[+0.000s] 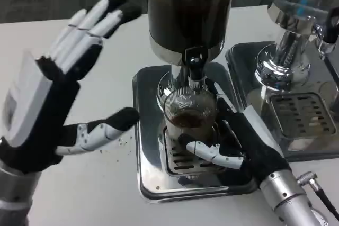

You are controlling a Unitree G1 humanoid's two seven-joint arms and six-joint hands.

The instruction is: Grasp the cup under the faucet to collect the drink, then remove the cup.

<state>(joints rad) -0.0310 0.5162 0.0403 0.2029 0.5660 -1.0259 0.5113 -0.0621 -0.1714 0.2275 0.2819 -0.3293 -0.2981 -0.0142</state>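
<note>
Right hand wraps clear cup, holding it on drip tray under faucet so dark drink collects, near desk's back edge. Left hand moves spread wide, holding nothing.

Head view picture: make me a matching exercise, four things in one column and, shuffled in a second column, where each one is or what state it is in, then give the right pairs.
Things
1. left hand
2. right hand
3. cup
4. second dispenser

Places or states
A. stands under the faucet, with a dark drink in it
B. on the right, with nothing on its tray
C. raised to the left of the tray, fingers spread, holding nothing
D. wrapped around the cup on the tray

Pairs: 1-C, 2-D, 3-A, 4-B
</note>
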